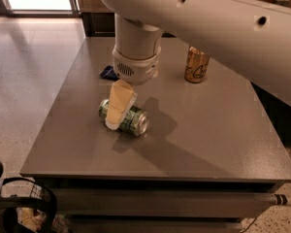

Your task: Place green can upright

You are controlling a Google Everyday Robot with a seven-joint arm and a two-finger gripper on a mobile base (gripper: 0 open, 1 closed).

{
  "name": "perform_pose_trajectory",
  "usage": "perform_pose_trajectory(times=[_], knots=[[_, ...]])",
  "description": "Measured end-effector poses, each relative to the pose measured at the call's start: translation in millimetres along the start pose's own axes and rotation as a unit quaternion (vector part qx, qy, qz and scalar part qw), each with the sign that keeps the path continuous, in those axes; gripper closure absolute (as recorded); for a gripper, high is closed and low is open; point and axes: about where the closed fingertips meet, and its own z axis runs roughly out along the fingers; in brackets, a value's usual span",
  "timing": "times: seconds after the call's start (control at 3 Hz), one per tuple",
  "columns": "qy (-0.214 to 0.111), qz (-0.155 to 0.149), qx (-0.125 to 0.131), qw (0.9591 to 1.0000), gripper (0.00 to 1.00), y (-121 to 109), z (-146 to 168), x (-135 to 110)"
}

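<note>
The green can [135,121] lies on its side on the grey table [208,130], left of the middle, with a silver end facing front right. My gripper [117,116] hangs from the white arm [136,57] and reaches straight down onto the can's left half. Its cream-coloured part covers the middle of the can. The can rests on the table top.
An orange-gold can [196,64] stands upright at the back right of the table. A dark blue flat packet [108,73] lies behind the gripper, partly hidden by the arm. Black gear [19,203] sits on the floor at the front left.
</note>
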Motion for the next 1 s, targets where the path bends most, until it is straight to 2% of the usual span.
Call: perform_pose_trajectory(times=[0.33,1.0], knots=[[0.023,0.018,0.005,0.9996,0.0,10.4,8.8,-5.8],[0.026,0.05,-0.004,0.9984,0.0,20.8,33.0,-11.0]])
